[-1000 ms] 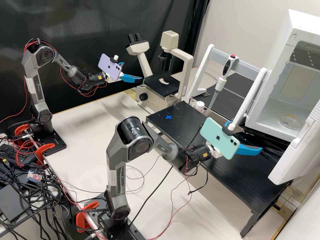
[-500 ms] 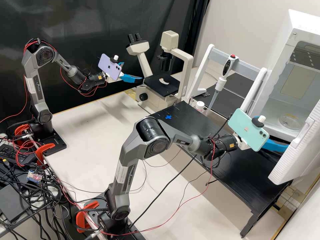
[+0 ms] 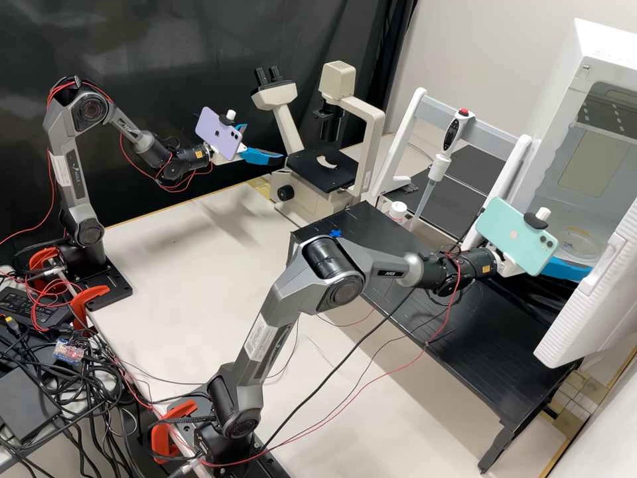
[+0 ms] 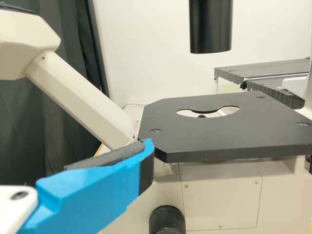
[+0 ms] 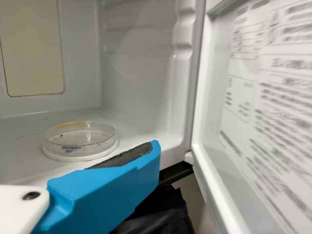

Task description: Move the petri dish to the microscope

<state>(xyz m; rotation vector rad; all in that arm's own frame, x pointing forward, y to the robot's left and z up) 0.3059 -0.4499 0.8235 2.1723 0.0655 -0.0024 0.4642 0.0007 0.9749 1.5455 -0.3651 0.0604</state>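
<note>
High view. Left gripper [image 3: 265, 141] hangs in the air just beside the microscope [image 3: 321, 170], short of its dark stage, blue fingers set wide apart. A lilac phone [image 3: 219, 134] is mounted on that arm. Right gripper [image 3: 565, 269] is at the mouth of the white cabinet [image 3: 577, 41], partly hidden by a mint phone [image 3: 516, 236] and near the open door [image 3: 594, 299]. The petri dish [image 3: 578, 244] lies flat on the cabinet floor, behind the phone and the visible blue finger; it is well apart from the microscope. The right arm passes over a black platform [image 3: 424, 318] bearing a blue cross [image 3: 336, 233]. A pipette [image 3: 451, 136] hangs upright on its stand [image 3: 494, 123], with a white-capped bottle [image 3: 397, 211] near its tip.

Left wrist view. One blue finger near the stage [image 4: 234, 131], its dark pad [image 4: 105, 158] bare; consistent with a wide-set pair. The stage is level, with a shaped opening under a black cylinder [image 4: 210, 27].

Right wrist view. One blue finger, dark pad bare, so I read this pair as parted too; exact gap cannot be told. The dish is upright and clear, an orange-yellow streak on its rim, near the finger yet apart from it.
</note>
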